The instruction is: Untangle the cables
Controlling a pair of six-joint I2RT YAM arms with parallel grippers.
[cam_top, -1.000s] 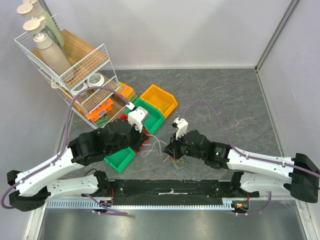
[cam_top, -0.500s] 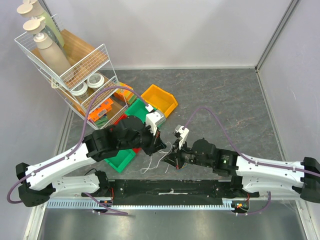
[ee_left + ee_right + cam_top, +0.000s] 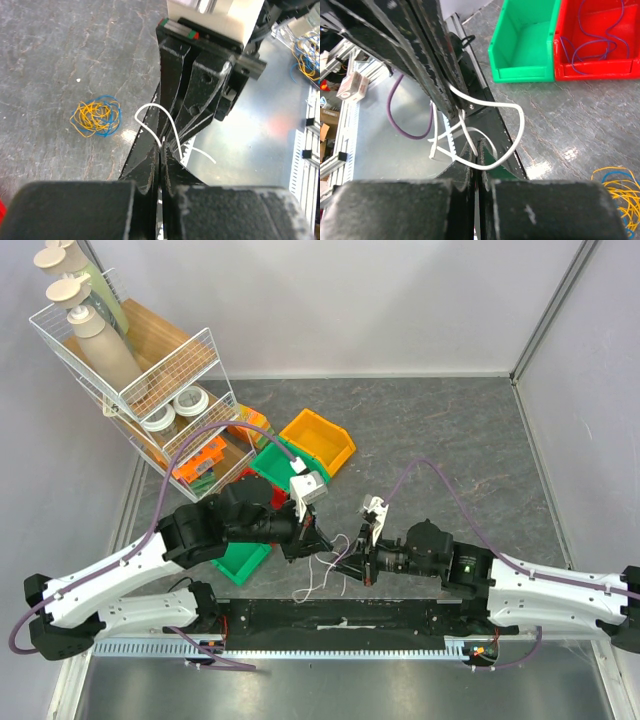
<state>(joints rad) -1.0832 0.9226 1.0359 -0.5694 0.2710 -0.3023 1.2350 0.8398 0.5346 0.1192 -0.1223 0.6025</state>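
A thin white cable (image 3: 318, 580) hangs between my two grippers near the table's front edge. My left gripper (image 3: 318, 540) is shut on it, with the strand arching out of the fingertips in the left wrist view (image 3: 150, 117). My right gripper (image 3: 350, 565) faces the left one and is shut on the same cable, which loops around its tips in the right wrist view (image 3: 512, 132). A small yellow and blue tangle (image 3: 96, 111) lies on the table beside the grippers. It also shows in the right wrist view (image 3: 620, 187). In the top view the right gripper hides it.
A green bin (image 3: 240, 555) and a red bin (image 3: 600, 45) holding a blue wire sit under the left arm. A second green bin (image 3: 290, 465), a yellow bin (image 3: 318, 440) and a wire rack (image 3: 130, 360) stand behind. The metal rail (image 3: 340, 625) runs close in front.
Both grippers have moved toward the front edge, the left one also to the right. The white cable has come along with them.
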